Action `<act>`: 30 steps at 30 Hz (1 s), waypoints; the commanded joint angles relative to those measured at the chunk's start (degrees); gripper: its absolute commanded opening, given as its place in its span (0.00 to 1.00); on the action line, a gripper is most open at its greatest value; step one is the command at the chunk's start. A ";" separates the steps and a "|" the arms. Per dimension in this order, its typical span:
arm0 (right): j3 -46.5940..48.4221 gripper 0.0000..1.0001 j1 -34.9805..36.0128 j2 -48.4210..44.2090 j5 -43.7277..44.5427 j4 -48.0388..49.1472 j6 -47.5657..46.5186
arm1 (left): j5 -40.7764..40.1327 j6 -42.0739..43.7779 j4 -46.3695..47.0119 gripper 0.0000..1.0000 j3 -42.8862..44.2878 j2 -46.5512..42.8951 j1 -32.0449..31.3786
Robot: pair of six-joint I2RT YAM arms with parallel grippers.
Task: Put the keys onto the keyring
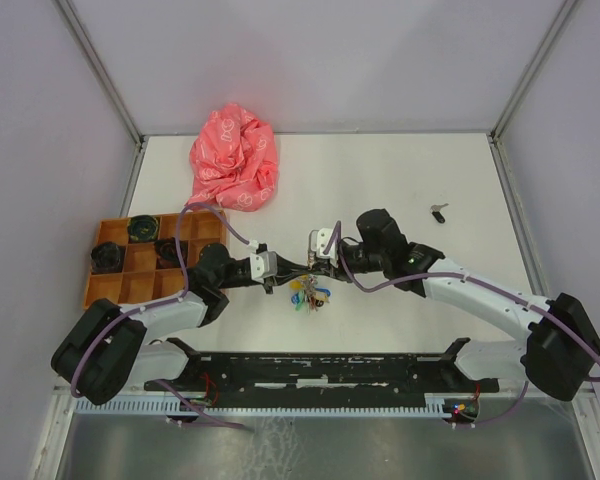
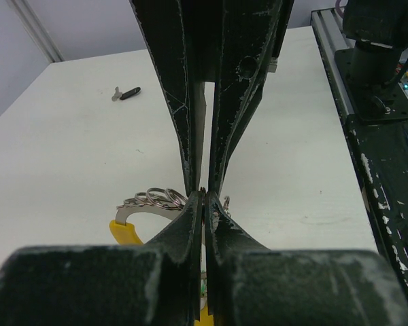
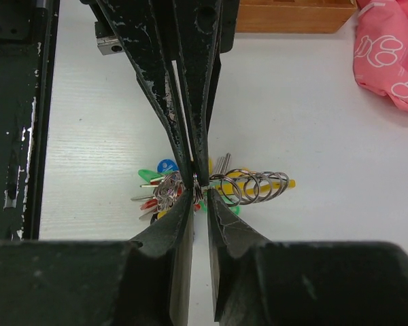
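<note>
Right, top view: your left gripper (image 1: 298, 270) and right gripper (image 1: 321, 266) meet tip to tip mid-table, just above the bunch of coloured-head keys (image 1: 308, 292). The black-headed silver key (image 1: 439, 211) lies alone on the white table (image 1: 400, 170), well apart to the far right and untouched. The crumpled pink cloth (image 1: 235, 160) and orange wooden tray (image 1: 145, 285) are off to the left, out of play.

Left wrist view: the left jaws are fully closed, with the tips right at the silver wire rings (image 2: 156, 198). It looks pinched on the wire, but the contact point is hidden.

Right wrist view: the right jaws stand a sliver apart, nipping something thin and metallic at the rings, most likely ring wire. The red-headed key (image 3: 148, 204) sits in the bunch. You can't tell from here whether it's threaded.

My read: the ring is held from both sides. The red key is unconfirmed and the black key isn't started, so you're about halfway at best.
</note>
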 commanded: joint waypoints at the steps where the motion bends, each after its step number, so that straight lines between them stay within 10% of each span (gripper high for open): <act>1: 2.81 0.20 0.08 0.31 -1.31 1.23 -0.47 | 1.78 0.80 4.45 0.03 1.47 -0.98 -0.50; 15: 2.52 0.01 0.05 -2.36 1.43 0.35 -2.46 | -7.38 -2.21 1.66 0.29 -1.09 -5.36 0.16; 30: 1.79 0.01 0.10 -3.43 2.23 1.37 -2.15 | -6.04 -1.75 2.38 0.24 -1.45 -2.74 1.02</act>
